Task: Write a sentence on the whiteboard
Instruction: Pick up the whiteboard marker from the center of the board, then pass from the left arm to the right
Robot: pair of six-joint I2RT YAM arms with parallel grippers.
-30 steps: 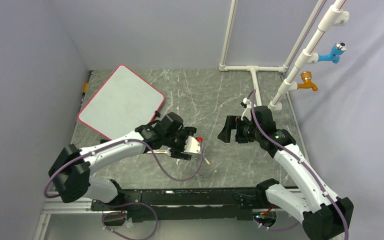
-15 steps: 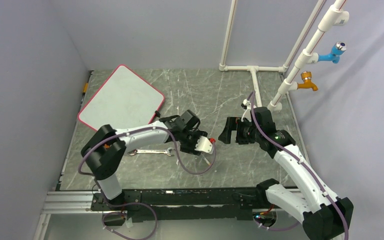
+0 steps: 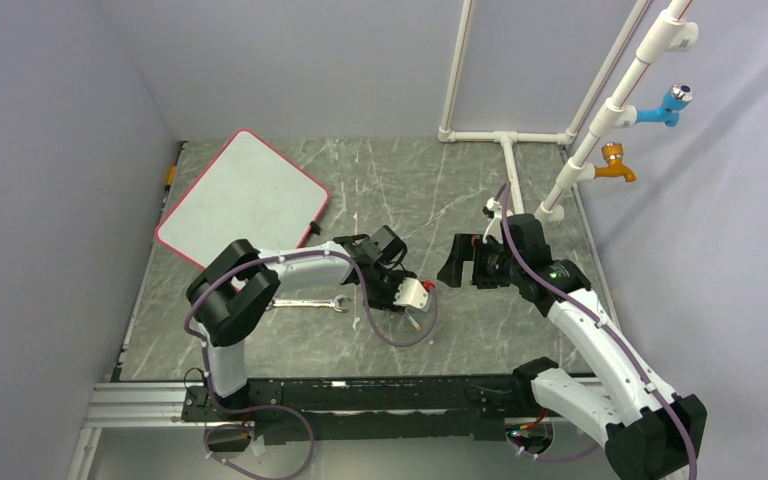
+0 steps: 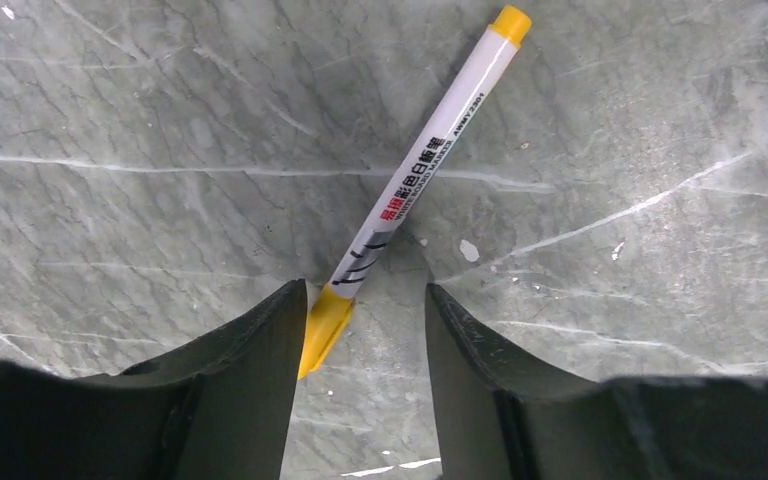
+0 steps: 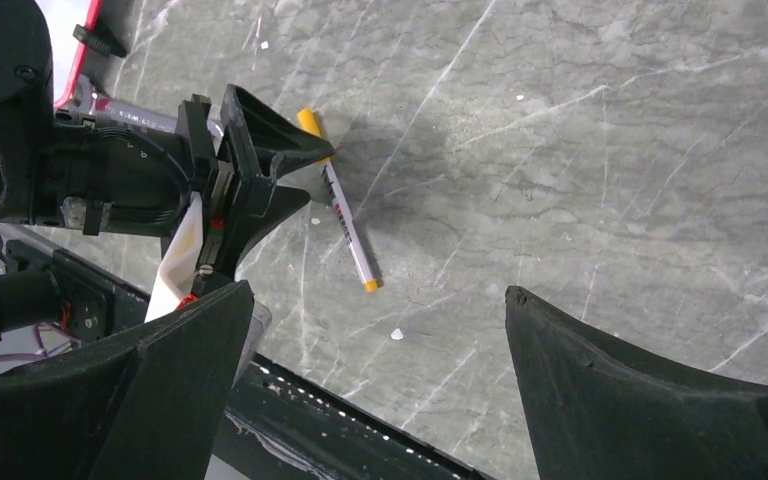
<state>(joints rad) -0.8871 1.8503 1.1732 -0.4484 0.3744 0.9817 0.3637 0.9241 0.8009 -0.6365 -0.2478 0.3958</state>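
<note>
The marker (image 4: 415, 180) lies flat on the desk (image 3: 410, 190), a white barrel with printed lettering and yellow at both ends. The left end effector (image 4: 365, 300) is down at the marker's capped end with its jaws partly open on either side of the yellow cap (image 4: 325, 325). One finger (image 4: 260, 370) touches the cap, while the other (image 4: 470, 370) stands off it with bare desk showing between, so the marker is straddled but not clamped. The rest of the barrel slants away from the fingers towards the marker's far yellow tip.

The right end effector (image 3: 452, 265) hovers just to the right of the marker in the top view, facing it, with its jaws spread wide and nothing between them. From the right wrist the marker (image 5: 345, 225) lies ahead of that end effector.

The whiteboard (image 3: 243, 203) lies flat and well apart from the marker, up and to the left of it in the top view, turned askew, its surface blank. A wrench (image 3: 305, 302) lies on the desk to the left of the marker, beyond the left arm's wrist. White pipes (image 3: 505, 140) with a blue tap (image 3: 668, 105) and an orange tap (image 3: 615, 165) stand far to the marker's upper right
</note>
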